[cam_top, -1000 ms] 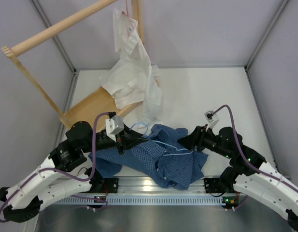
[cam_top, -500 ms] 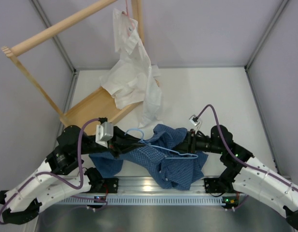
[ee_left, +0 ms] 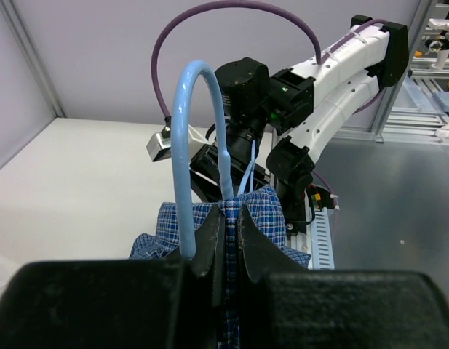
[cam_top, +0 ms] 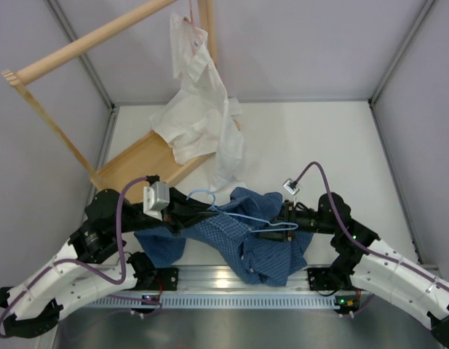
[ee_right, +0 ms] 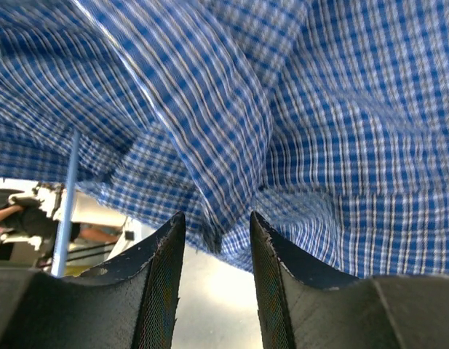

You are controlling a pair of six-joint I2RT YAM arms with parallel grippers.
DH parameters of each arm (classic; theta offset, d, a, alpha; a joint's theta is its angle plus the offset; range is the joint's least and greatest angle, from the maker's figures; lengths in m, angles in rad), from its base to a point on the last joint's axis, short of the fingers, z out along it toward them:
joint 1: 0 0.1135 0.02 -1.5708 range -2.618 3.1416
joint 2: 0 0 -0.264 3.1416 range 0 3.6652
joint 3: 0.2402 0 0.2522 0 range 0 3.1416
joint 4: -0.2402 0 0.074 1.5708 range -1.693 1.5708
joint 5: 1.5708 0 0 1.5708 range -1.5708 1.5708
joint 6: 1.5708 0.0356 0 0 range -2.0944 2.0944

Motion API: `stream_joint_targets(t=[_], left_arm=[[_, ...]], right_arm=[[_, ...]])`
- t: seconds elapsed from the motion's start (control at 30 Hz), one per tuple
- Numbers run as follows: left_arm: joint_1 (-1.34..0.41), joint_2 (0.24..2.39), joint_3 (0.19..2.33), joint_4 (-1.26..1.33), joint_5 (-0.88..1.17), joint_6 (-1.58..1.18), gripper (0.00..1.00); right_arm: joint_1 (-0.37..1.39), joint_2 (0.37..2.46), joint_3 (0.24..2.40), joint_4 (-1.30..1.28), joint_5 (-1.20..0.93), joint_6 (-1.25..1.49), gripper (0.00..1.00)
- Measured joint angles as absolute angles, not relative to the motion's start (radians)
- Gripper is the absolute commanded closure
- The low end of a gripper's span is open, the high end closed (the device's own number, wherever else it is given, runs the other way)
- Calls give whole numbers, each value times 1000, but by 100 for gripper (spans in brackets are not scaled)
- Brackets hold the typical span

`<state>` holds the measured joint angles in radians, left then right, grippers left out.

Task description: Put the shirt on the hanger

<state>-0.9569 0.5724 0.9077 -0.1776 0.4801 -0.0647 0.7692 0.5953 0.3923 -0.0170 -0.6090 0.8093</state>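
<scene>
Top view: the shirt is a crumpled heap at about 6 o'clock on the table, right at the near edge between the two arms, one bit trailing off toward 8 o'clock. The hanger lies across the top of the heap, hook pointing to 10 o'clock and the long wire running off to 3 o'clock. The left gripper comes in from 9 o'clock, and its wrist cam shows the jaws clenched on the neck of the hanger just under the hook, with some checked cloth bunched right at the pinch. The right gripper comes in from 3 o'clock with its nose against the heap. In its own cam the jaws are released, with a clear gap between the fingers and a fold of the shirt drooping toward that gap. A bit of blue wire shows at 9 o'clock there. Further back, a white shirt hangs off a wooden rack around 11 o'clock, well apart from the blue one.
</scene>
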Motion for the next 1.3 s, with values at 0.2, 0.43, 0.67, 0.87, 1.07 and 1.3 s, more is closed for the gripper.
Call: stream_joint_targets(t=[0.2, 0.43, 0.67, 0.87, 1.07, 1.3], left_arm=[[-957, 582, 907, -175, 470, -54, 100], [-957, 594, 904, -164, 478, -54, 100], [-957, 593, 896, -157, 461, -54, 100], [-957, 578, 896, -168, 366, -53, 100], [-957, 567, 896, -220, 212, -55, 100], [-958, 562, 896, -281, 50, -93, 100]], right_arm=[[769, 577, 353, 9, -625, 851, 70], [769, 595, 347, 46, -559, 896, 72], [769, 613, 347, 83, -503, 926, 100], [725, 569, 371, -11, -424, 858, 100], [622, 598, 493, -150, -332, 758, 100], [548, 695, 612, -212, -281, 675, 100]])
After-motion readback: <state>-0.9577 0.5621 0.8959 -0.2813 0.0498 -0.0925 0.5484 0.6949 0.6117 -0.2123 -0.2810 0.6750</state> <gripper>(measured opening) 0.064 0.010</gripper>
